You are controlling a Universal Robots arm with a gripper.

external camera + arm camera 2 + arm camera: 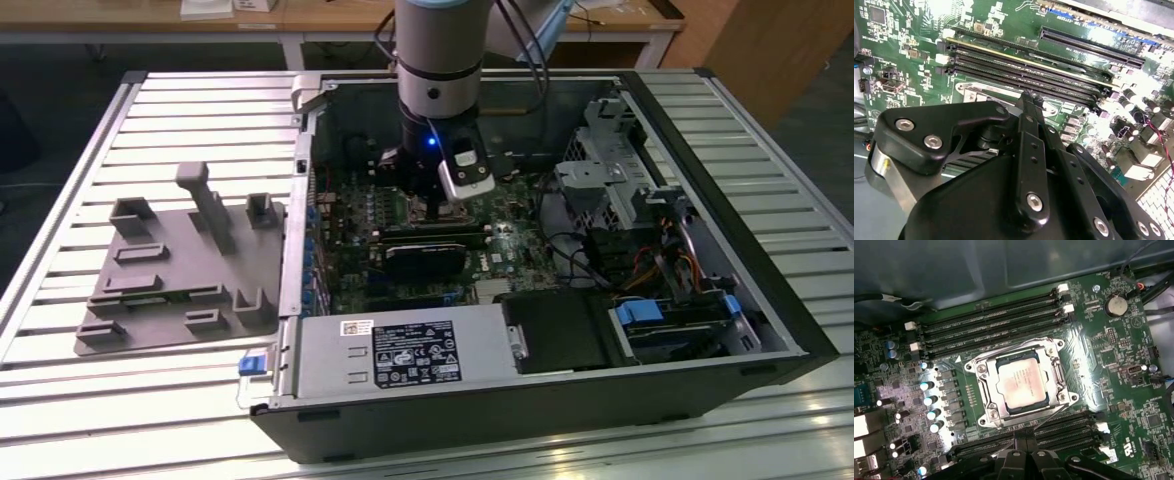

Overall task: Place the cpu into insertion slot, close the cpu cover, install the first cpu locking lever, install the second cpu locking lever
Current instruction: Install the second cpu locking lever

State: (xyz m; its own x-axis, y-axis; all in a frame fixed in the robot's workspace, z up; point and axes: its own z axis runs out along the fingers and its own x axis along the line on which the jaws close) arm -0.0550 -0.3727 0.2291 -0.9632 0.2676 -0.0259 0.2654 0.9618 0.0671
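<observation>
In the exterior view you see the arm reaching into the open computer case on the slatted surface. In the first wrist view, your cpu sits in the insertion slot with the cpu cover down around it; the end effector, fingers together, hovers just beside it.

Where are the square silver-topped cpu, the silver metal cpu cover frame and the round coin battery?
cpu [1021, 385]: first wrist view, middle of its silver top.
cpu cover [985, 390]: first wrist view, one side bar of the frame.
coin battery [1115, 305]: first wrist view, its round face.
</observation>
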